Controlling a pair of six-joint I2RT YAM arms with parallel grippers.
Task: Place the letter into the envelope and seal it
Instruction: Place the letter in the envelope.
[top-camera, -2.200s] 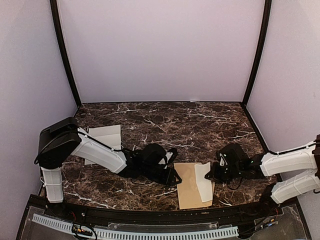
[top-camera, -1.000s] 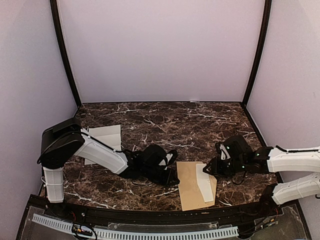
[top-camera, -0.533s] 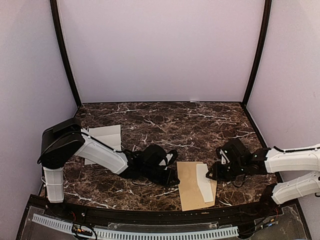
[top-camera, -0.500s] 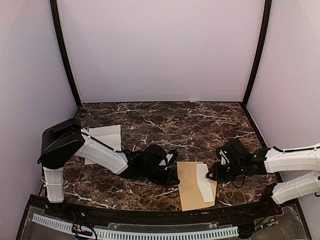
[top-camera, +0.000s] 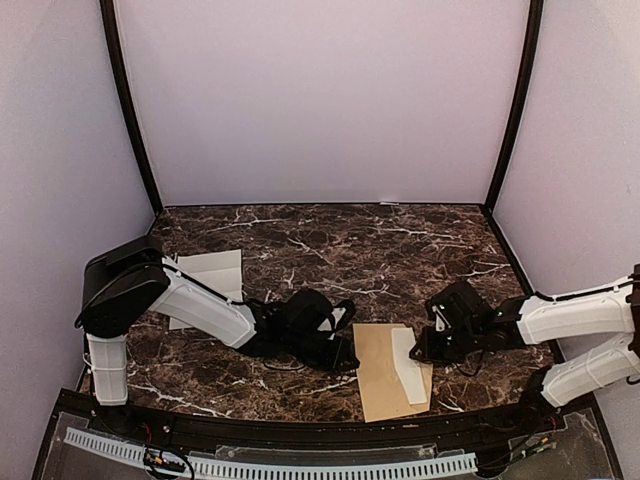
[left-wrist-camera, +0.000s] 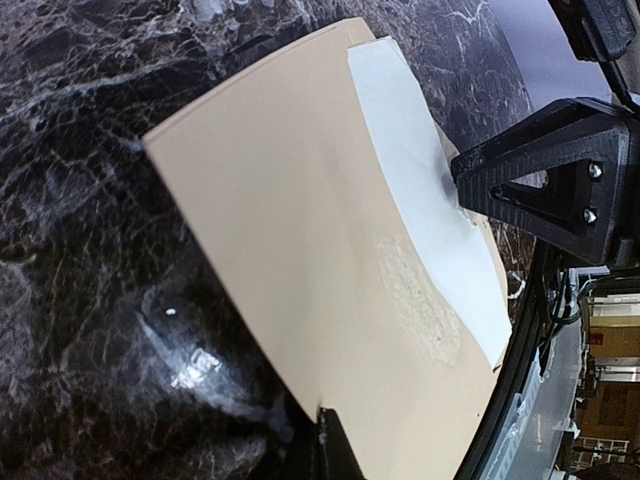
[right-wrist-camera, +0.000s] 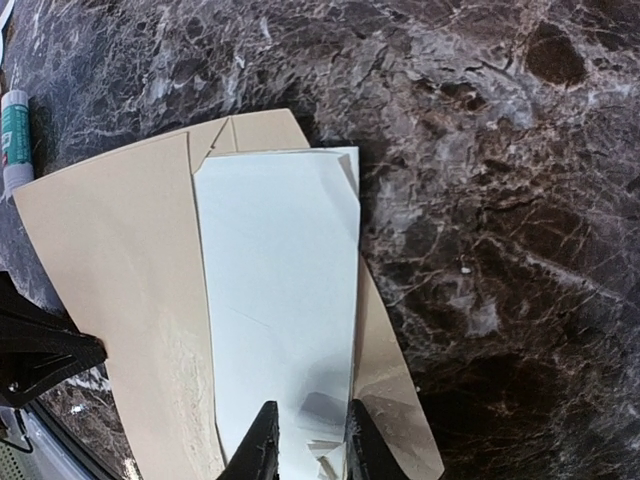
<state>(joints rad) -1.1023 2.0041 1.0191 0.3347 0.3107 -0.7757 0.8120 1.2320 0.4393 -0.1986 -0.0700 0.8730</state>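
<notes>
The tan envelope (top-camera: 378, 372) lies flat near the table's front edge, and its left edge is pinched in my shut left gripper (top-camera: 349, 357). In the left wrist view that gripper (left-wrist-camera: 328, 442) bites the near edge of the envelope (left-wrist-camera: 300, 260). The white letter (top-camera: 408, 364) lies as a narrow strip along the envelope's right side, partly tucked under the tan paper. My right gripper (right-wrist-camera: 310, 448) has its fingertips down on the middle of the letter's right edge. They stand a narrow gap apart, with a small crumple of paper between them.
A pale folded sheet (top-camera: 208, 274) lies at the back left behind the left arm. A glue stick (right-wrist-camera: 13, 135) shows at the left edge of the right wrist view, beyond the envelope (right-wrist-camera: 110, 250). The black front rail (top-camera: 300, 432) runs just below the envelope.
My right gripper has slid a little down and left onto the letter's edge, and its jaws have widened. The left gripper and the envelope have stayed put.
</notes>
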